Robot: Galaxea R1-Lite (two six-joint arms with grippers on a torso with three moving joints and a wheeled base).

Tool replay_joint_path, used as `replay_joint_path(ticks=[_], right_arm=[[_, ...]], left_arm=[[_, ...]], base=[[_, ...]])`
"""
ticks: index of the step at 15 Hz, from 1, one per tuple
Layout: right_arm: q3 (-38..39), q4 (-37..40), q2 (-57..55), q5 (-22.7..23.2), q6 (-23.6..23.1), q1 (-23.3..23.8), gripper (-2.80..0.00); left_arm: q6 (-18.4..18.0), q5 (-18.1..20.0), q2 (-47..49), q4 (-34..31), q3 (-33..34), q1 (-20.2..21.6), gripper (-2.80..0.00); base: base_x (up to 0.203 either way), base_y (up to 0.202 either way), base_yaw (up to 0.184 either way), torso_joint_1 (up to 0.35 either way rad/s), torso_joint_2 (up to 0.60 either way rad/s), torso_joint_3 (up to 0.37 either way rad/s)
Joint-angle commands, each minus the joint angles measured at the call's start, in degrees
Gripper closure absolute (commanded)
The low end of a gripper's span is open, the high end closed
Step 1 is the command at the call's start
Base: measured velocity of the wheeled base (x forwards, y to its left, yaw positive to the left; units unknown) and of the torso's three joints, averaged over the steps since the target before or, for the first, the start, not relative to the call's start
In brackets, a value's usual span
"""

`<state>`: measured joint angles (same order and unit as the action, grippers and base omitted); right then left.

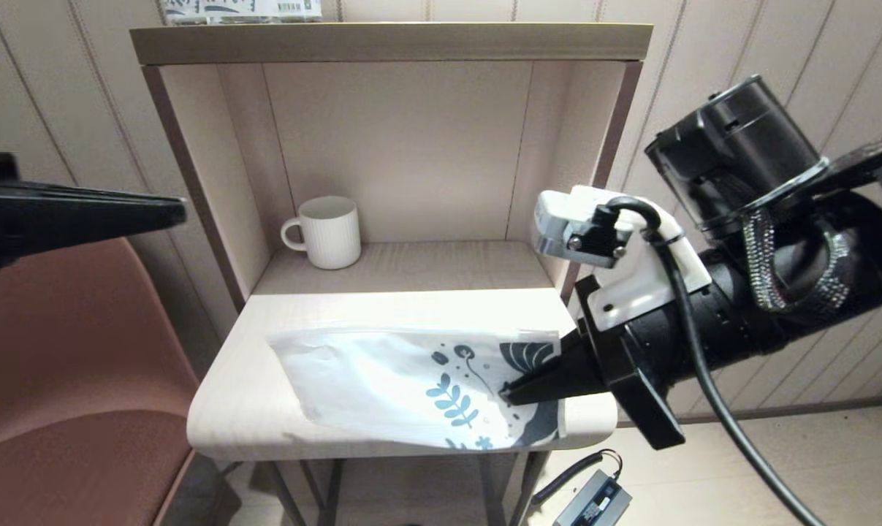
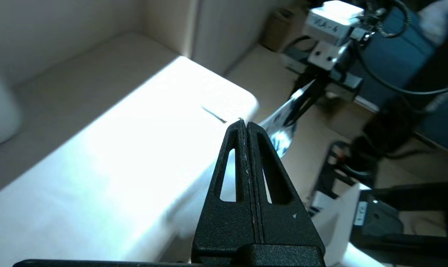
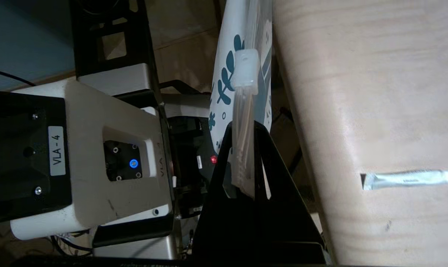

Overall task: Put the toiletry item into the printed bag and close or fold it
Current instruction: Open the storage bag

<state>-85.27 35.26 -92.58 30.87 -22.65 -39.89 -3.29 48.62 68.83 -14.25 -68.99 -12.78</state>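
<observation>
The printed bag hangs in front of the pale table, its leaf-printed end at the right front corner. My right gripper is shut on that printed end. In the right wrist view the bag hangs edge-on, with its zip strip and clear slider running between the fingers of my right gripper. A small silvery-white tube, the toiletry item, lies on the table top beside the bag; the head view does not show it. My left gripper hovers shut and empty, high at the left.
A white ribbed mug stands at the back left of the shelf recess. A printed box sits on top of the shelf unit. A brown chair is at the left. A power adapter lies on the floor.
</observation>
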Motion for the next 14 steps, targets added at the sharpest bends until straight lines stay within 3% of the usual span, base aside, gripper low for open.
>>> replay_joint_path(ticks=[1, 4, 8, 9, 14], right_arm=[[-0.58, -0.14, -2.05, 0.31, -0.09, -3.56, 0.00], [-5.72, 0.22, -4.84, 0.41, 0.27, -6.20, 0.00], [-10.25, 0.30, -10.17, 0.46, 0.64, -5.61, 0.00], [-11.37, 0.39, -11.51, 0.50, 0.67, -5.25, 0.00], [-13.46, 0.42, -12.53, 0.59, 0.59, -3.63, 0.00]], left_arm=[[-0.85, 0.53, 8.30, 0.10, -2.09, -5.85, 0.00], [-3.27, 0.86, 13.67, 0.34, -5.72, -10.45, 0.00], [-4.18, 3.14, 17.12, 3.62, -6.32, -11.39, 0.00], [-4.34, 3.07, 17.01, 3.78, -6.05, -11.48, -2.80], [-8.04, 3.97, 15.55, 3.77, -1.91, -11.72, -2.80]], base=[[0.000, 0.000, 0.000, 0.000, 0.00, 0.000], [0.000, 0.000, 0.000, 0.000, 0.00, 0.000], [0.000, 0.000, 0.000, 0.000, 0.00, 0.000], [0.000, 0.000, 0.000, 0.000, 0.00, 0.000], [0.000, 0.000, 0.000, 0.000, 0.00, 0.000]])
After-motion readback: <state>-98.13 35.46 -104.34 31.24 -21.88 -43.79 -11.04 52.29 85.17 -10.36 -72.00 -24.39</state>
